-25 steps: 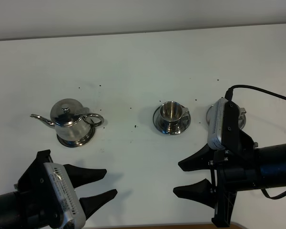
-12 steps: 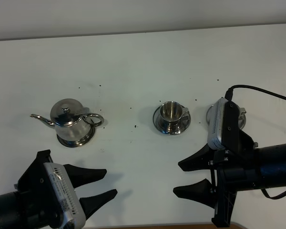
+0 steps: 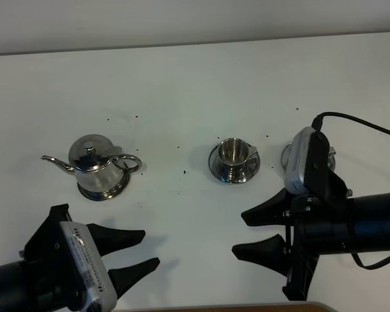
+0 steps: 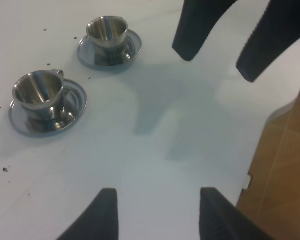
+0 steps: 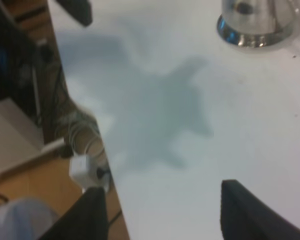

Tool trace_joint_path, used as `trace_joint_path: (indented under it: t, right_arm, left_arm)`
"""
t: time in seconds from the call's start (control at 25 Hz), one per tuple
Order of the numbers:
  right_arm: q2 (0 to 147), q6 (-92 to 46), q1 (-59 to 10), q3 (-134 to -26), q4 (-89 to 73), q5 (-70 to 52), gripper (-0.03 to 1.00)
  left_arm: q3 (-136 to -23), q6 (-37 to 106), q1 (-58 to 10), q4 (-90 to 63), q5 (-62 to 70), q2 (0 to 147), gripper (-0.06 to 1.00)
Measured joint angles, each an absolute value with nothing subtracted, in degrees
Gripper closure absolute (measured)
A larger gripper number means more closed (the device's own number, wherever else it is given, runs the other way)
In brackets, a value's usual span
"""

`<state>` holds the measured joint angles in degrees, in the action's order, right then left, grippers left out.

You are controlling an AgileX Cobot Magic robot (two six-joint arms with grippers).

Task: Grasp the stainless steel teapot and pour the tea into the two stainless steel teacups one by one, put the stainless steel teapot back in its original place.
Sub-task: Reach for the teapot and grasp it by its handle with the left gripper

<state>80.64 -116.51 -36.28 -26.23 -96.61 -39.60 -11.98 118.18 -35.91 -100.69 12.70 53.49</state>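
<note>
The stainless steel teapot [image 3: 94, 164] stands at the left on its round steel disc [image 3: 110, 190], spout pointing left; the right wrist view shows only its base [image 5: 255, 22]. One teacup [image 3: 234, 153] sits on its saucer at the middle. The other teacup [image 3: 286, 156] is mostly hidden behind my right arm. Both cups show in the left wrist view, one [image 4: 37, 92] nearer and one [image 4: 107, 31] farther. My left gripper [image 3: 151, 249] is open and empty near the front edge, below the teapot. My right gripper [image 3: 238, 234] is open and empty, in front of the cups.
Small dark specks [image 3: 183, 172] dot the white table [image 3: 195, 91]. The table's front edge [image 4: 255, 150] is close to both grippers, with wooden floor beyond. A black cable [image 3: 357, 120] trails from my right arm. A white box and cords [image 5: 85, 170] lie off the table edge.
My right gripper has shifted slightly away from the front edge and to the left. The left arm, the teapot and the cups have stayed put.
</note>
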Motion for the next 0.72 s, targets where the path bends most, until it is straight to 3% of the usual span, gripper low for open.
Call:
trace_joint_path:
  t: [0.24, 0.72]
  right_arm:
    - [80.7, -116.3, -36.3, -28.1, -100.4, -35.5, 0.47]
    - [77.5, -108.3, -36.3, -35.6, -100.5, -11.0, 0.47]
  left_arm:
    - [-14.1, 109.4, -35.9, -100.7, 2.2, 53.5, 0.51]
    - [-24.2, 95.0, -35.9, -100.7, -9.3, 53.5, 0.51]
